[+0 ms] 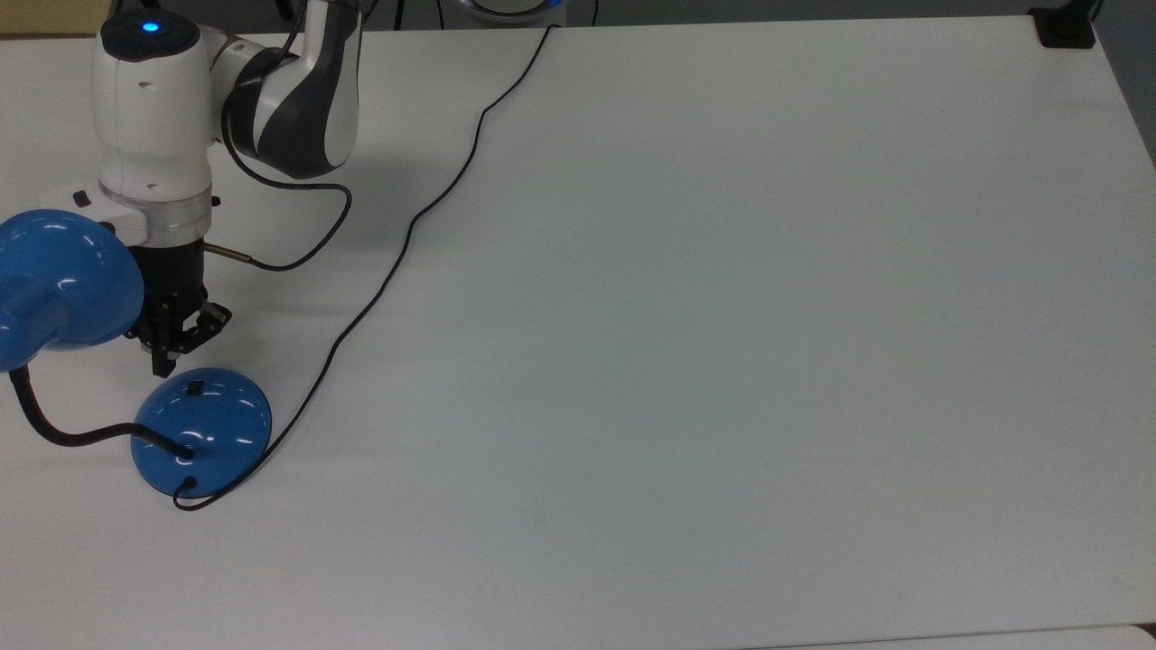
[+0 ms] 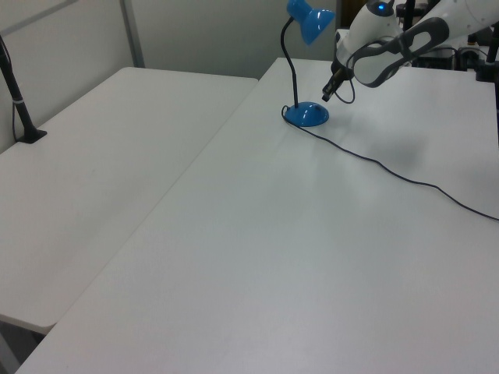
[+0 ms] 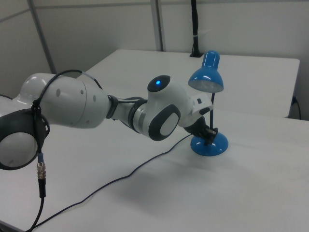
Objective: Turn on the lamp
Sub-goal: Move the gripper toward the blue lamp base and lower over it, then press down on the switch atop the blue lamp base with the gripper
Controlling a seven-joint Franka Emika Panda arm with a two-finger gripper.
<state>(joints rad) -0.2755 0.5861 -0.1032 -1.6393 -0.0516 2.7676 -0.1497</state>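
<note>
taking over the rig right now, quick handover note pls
Gripper: empty, fingers look closed to a point, poised just beside the lamp base, on its switch side.
Lamp: upright at the top view's left edge of the table; shade looks unlit. Cord runs from the base across the table to its far edge.
Done: approach to the base.
Left: press the small black switch on the base, then confirm the lamp lights.
</note>
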